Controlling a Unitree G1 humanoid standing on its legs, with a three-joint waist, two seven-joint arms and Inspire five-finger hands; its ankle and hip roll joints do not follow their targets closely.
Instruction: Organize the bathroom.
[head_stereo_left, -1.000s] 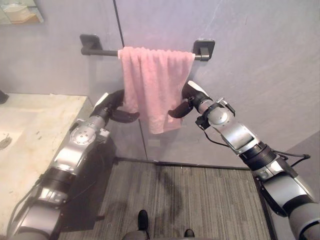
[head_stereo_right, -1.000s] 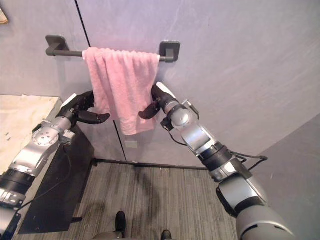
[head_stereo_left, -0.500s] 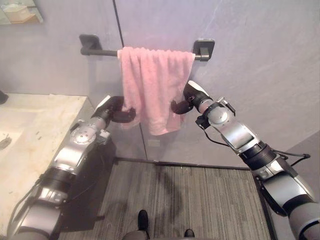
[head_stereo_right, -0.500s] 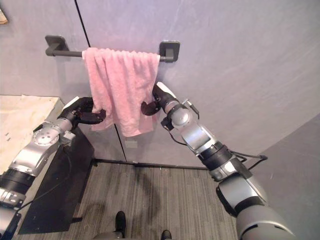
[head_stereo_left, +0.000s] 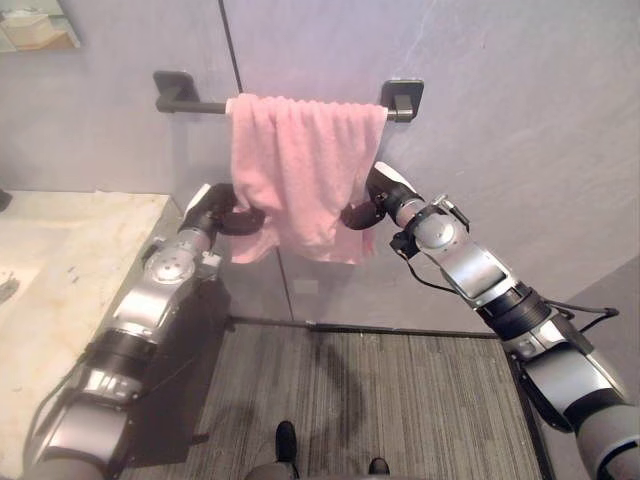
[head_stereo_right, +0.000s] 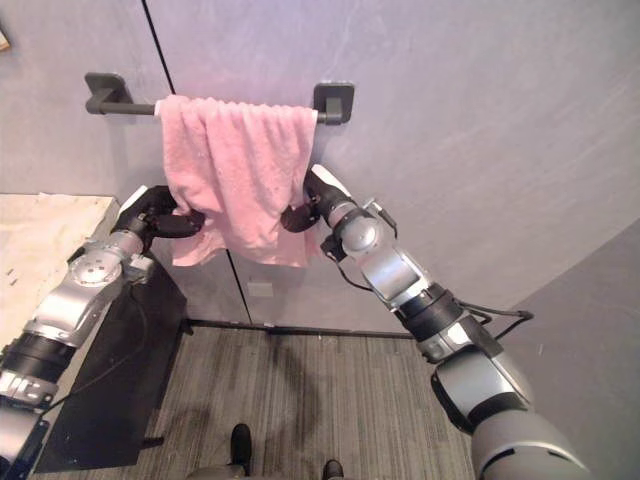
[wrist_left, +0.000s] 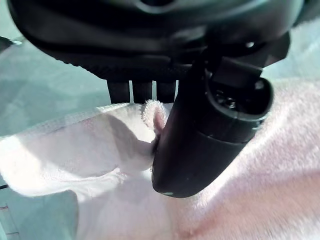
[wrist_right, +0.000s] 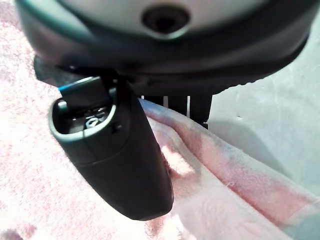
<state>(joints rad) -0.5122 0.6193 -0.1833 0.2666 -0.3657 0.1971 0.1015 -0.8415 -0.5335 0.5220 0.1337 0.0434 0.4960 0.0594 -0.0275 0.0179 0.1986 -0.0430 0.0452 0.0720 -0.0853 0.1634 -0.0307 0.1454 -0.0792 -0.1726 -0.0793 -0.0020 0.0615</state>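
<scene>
A pink towel (head_stereo_left: 300, 170) hangs bunched over a black wall bar (head_stereo_left: 190, 105). My left hand (head_stereo_left: 215, 212) pinches the towel's left edge, thumb (wrist_left: 200, 145) pressed on the cloth with fingers behind it. At the towel's right edge my right hand (head_stereo_left: 375, 200) grips the cloth too, its thumb (wrist_right: 115, 160) lying on the pink pile (wrist_right: 225, 200). Between the two hands the lower part of the towel is pulled wide and lifted.
A pale speckled countertop (head_stereo_left: 60, 270) lies at the left, with a black cabinet side (head_stereo_left: 190, 340) below it. Grey wall panels with a dark vertical seam (head_stereo_left: 232, 50) stand behind the bar. Striped grey flooring (head_stereo_left: 400, 400) runs below.
Both hands have closed on the towel's side edges. The left hand has risen and drawn the left edge outward, so the towel's lower part is spread and raised.
</scene>
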